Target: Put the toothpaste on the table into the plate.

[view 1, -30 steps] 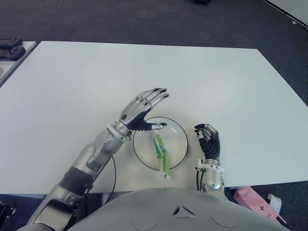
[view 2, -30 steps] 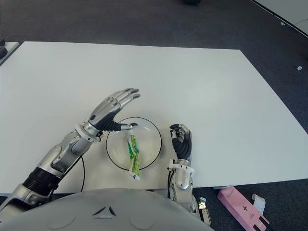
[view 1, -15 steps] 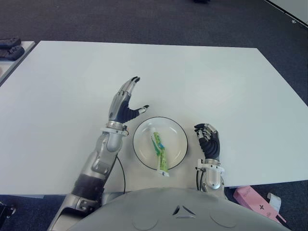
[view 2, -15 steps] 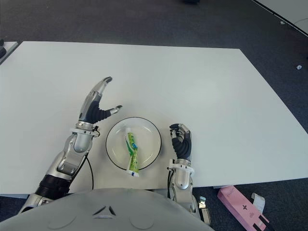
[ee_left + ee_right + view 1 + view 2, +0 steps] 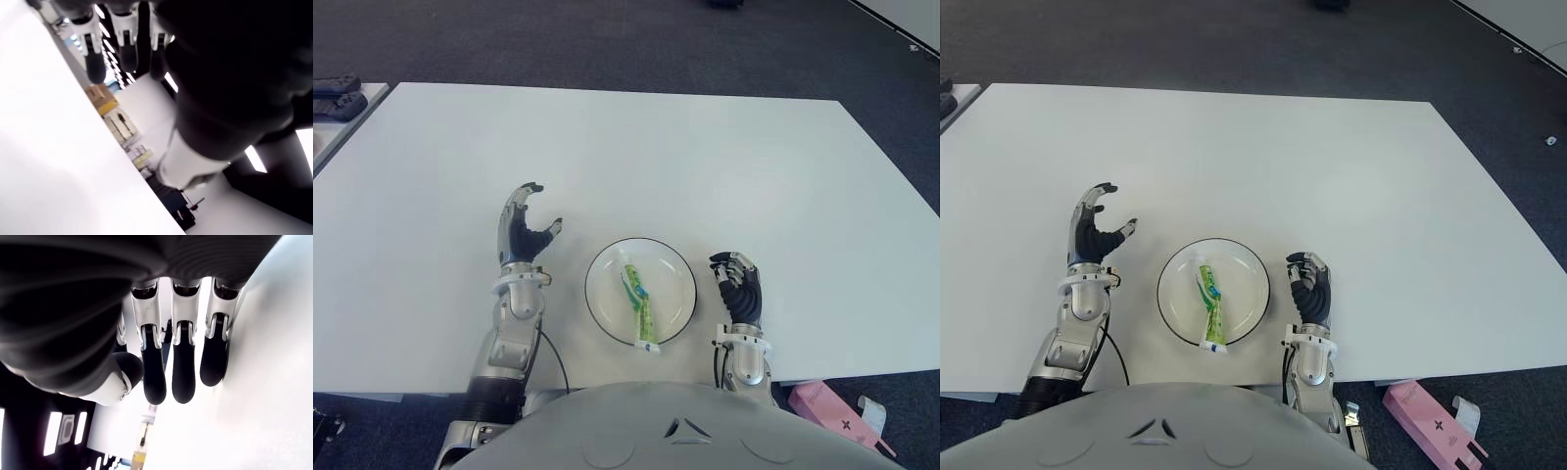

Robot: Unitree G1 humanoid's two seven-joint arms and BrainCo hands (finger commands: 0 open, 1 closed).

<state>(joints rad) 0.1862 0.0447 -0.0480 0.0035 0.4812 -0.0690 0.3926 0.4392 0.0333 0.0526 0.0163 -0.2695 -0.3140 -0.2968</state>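
The toothpaste [image 5: 639, 304] is a green tube lying inside the plate [image 5: 674, 265], slanted from near the far rim of the dish toward its 6 o'clock rim, with its flat white end lying across that near rim. The plate is a round white dish with a dark edge, sitting on the white table [image 5: 636, 147] close to the table's near edge. No hand touches the tube.

The left hand [image 5: 523, 235] shows at the plate's 9 o'clock, clearly apart from the rim. It is held upright with the palm turned toward the plate, its fingers [image 5: 514, 203] loosely curved and spread away from the thumb, holding nothing.

The right hand [image 5: 737, 286] shows at the plate's 3 o'clock, just beside the rim but not touching it. Its fingers [image 5: 183, 364] are curled downward side by side, their dark tips close to the thumb, and nothing is gripped between them.

Past the table's near right corner, at about 5 o'clock from the plate, a pink box [image 5: 832, 410] lies on the dark floor. At the far left, near 10 o'clock, some dark objects [image 5: 335, 94] sit on a neighbouring surface, too small to identify
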